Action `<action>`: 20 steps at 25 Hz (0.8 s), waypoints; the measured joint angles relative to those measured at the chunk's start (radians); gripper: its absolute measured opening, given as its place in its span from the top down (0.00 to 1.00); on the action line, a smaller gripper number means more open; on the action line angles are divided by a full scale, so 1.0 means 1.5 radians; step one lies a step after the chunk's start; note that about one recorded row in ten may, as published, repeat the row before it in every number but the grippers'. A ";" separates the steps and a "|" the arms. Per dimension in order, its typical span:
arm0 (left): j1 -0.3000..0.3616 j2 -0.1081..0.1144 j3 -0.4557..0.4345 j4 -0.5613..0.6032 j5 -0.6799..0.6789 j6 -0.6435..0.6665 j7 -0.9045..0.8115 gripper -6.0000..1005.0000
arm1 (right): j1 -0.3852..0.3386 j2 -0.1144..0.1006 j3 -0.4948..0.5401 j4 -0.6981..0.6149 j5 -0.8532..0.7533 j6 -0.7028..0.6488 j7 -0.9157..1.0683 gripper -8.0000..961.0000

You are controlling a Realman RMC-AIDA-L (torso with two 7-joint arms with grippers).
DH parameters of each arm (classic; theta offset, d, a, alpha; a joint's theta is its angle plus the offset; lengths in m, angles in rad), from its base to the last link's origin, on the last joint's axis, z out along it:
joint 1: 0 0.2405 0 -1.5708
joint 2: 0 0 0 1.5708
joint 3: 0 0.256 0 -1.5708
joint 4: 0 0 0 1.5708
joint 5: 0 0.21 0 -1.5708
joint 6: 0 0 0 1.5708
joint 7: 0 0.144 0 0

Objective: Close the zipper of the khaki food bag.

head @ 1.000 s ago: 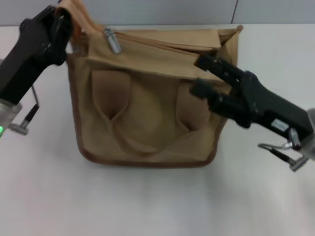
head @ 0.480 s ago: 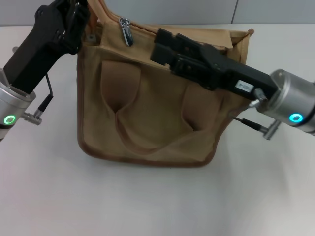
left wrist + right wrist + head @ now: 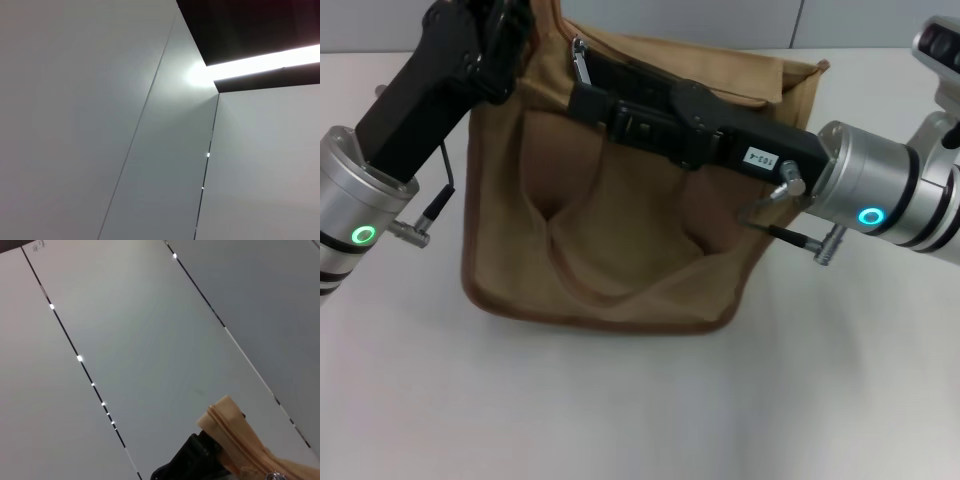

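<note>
The khaki food bag [image 3: 610, 230] stands on the white table, front pocket and strap handle toward me. My left gripper [image 3: 515, 25] is at the bag's top left corner, shut on the fabric there. My right arm reaches across the top of the bag from the right. My right gripper [image 3: 582, 98] sits just under the silver pull tab [image 3: 581, 63] of the zipper, at the left end. The arm hides most of the zipper track. The right wrist view shows the tan zipper end [image 3: 235, 437] and a glint of the slider [image 3: 274, 475].
The white table [image 3: 620, 400] stretches in front of the bag and to both sides. A grey wall runs behind it. The left wrist view shows only wall and ceiling panels [image 3: 150, 150].
My right arm has swung from the bag's right side across its top to the pull tab at the left end. The left gripper and the bag's top corner have shifted right and up.
</note>
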 joint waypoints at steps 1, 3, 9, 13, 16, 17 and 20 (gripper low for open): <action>-0.003 0.000 0.000 -0.001 0.003 0.000 0.000 0.98 | 0.007 0.000 -0.002 0.005 -0.002 0.002 0.000 0.15; -0.004 0.000 0.001 -0.003 0.004 0.000 0.000 0.98 | 0.010 0.000 -0.004 0.008 -0.004 -0.003 -0.002 0.15; -0.004 0.000 0.001 -0.010 0.005 -0.002 0.006 0.98 | 0.005 0.000 -0.004 0.010 -0.005 -0.040 -0.006 0.15; -0.003 0.000 0.001 -0.010 0.005 -0.003 0.006 0.98 | 0.002 0.000 0.001 0.007 -0.004 -0.036 -0.006 0.15; -0.001 0.000 0.001 -0.010 0.005 -0.002 0.006 0.98 | 0.001 0.000 0.003 0.008 -0.001 -0.018 -0.005 0.15; -0.001 0.000 0.001 -0.010 0.005 -0.002 0.006 0.98 | 0.001 0.000 0.003 0.008 -0.001 -0.018 -0.005 0.15; 0.000 0.000 0.001 -0.010 0.005 -0.002 0.006 0.98 | 0.000 0.000 0.001 0.010 -0.001 -0.012 -0.004 0.15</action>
